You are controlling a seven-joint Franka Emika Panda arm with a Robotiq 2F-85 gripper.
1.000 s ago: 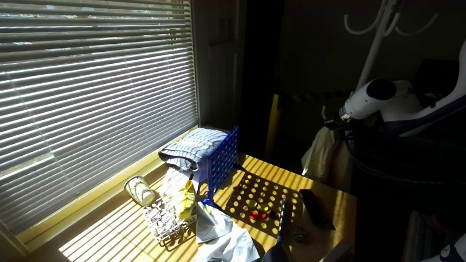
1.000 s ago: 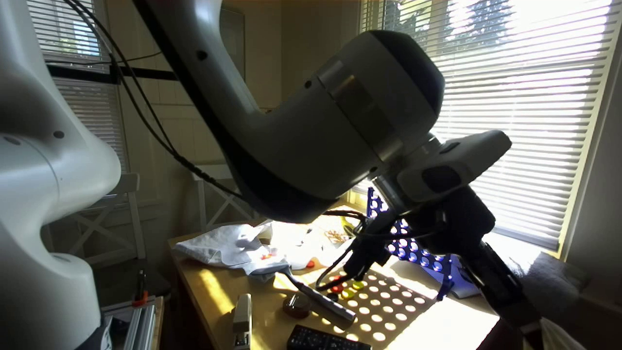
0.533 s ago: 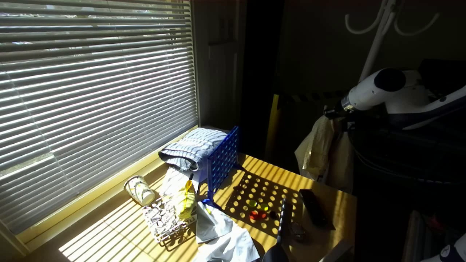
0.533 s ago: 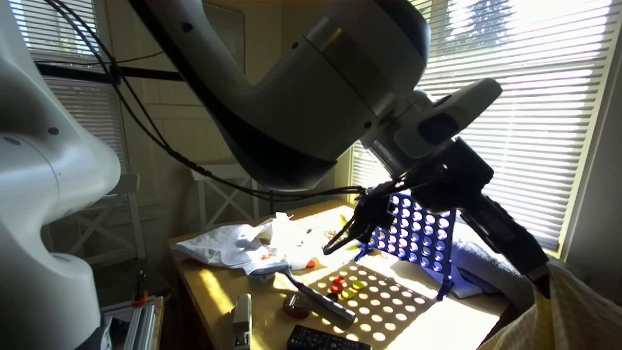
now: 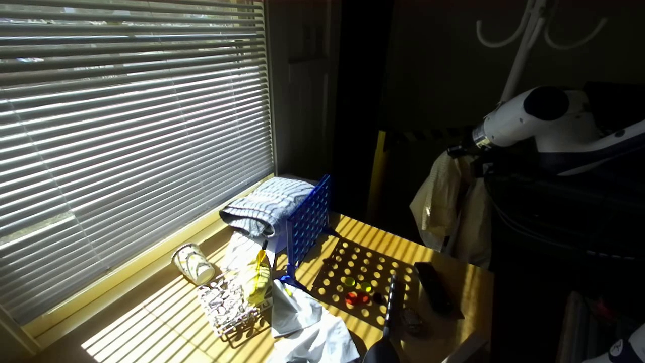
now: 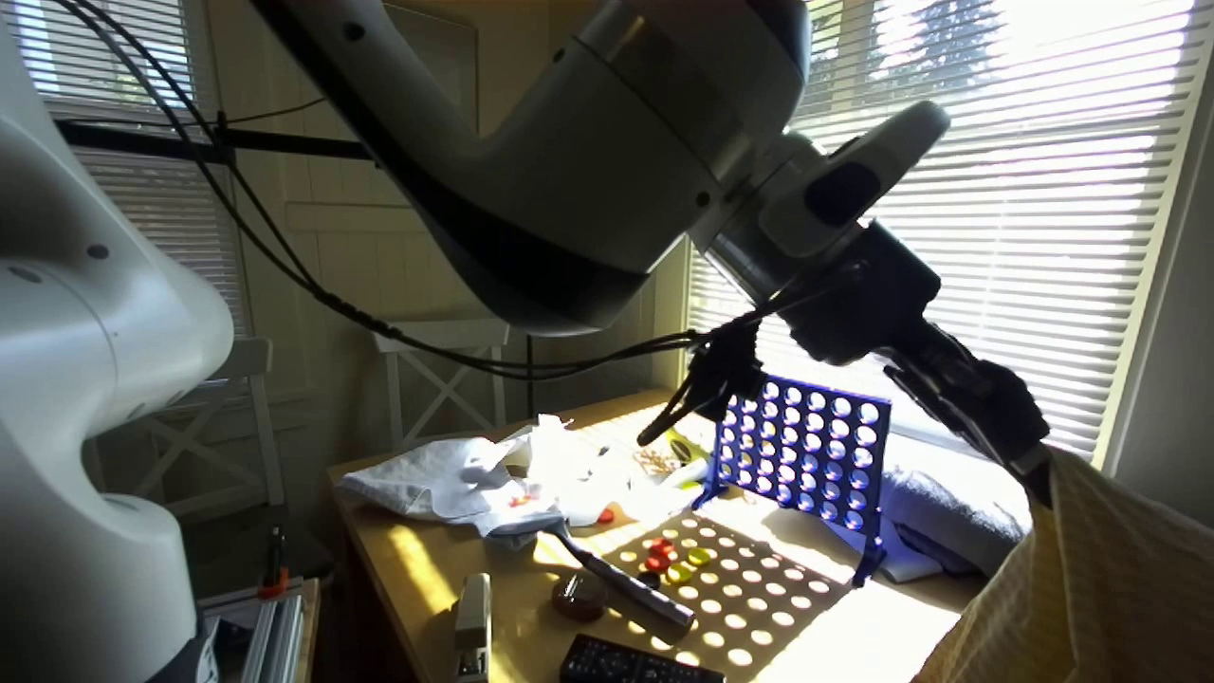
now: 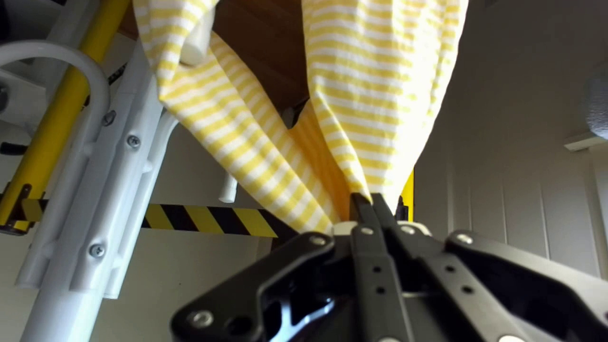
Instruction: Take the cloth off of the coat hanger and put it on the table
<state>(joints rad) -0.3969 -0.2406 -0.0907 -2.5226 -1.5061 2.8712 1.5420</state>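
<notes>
Gripper (image 7: 368,200), jaws pinched together on a yellow-and-white striped cloth (image 7: 375,99). Cloth spreads from the grip in two broad folds, one brightly lit, a darker orange hollow between. White peg (image 7: 196,45) overlaps the other fold (touching or just in front, can't tell). Near it, a white coat stand (image 7: 95,190), curved hook (image 7: 97,90) alongside. Behind: yellow pole (image 7: 61,118), black-and-yellow striped tape (image 7: 209,219), pale panelled wall (image 7: 513,171).
</notes>
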